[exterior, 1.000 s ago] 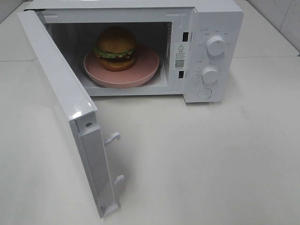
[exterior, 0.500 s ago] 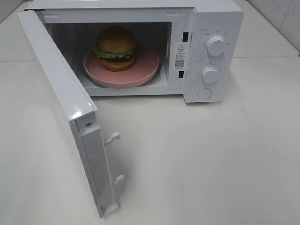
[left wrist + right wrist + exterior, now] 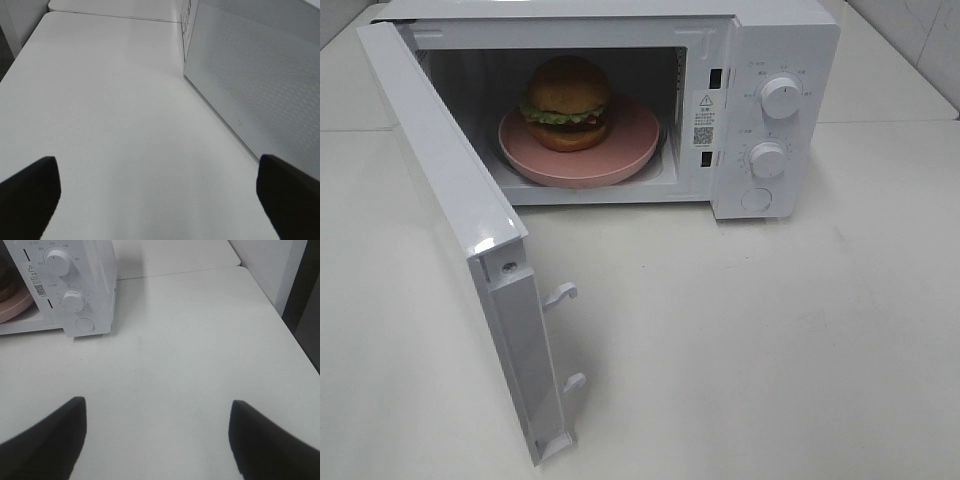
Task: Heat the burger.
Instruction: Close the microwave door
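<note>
High view: the burger (image 3: 567, 103) is sitting upright on a pink plate (image 3: 632, 150), a little left of the plate's middle. Both are sitting inside the cavity of a white microwave (image 3: 800, 40) in the upper half of the frame. The microwave door (image 3: 440, 170) is hanging wide open, swinging out toward the lower left, with two latch hooks (image 3: 561, 293) sticking out of its free edge. On the panel at the right, an upper knob (image 3: 781, 97) is sitting above a lower knob (image 3: 768, 160), and a round button (image 3: 757, 199) is sitting under them. Everything is standing on a white table (image 3: 770, 350). Neither of my grippers is showing in this view.

Left wrist view: my left gripper (image 3: 159, 200) is hanging over bare table with its jaws spread wide, nothing between them. Only the dark fingertips (image 3: 30, 195) are showing. The perforated face of the door is standing just beside one fingertip; I can't tell whether they are touching.

Right wrist view: my right gripper (image 3: 157, 440) is also standing open over bare table, empty, dark fingertips (image 3: 45, 440) apart. The microwave panel with both knobs and the button is lying ahead, well apart from the fingers. An edge of the pink plate is peeking out of the cavity beside the panel.
</note>
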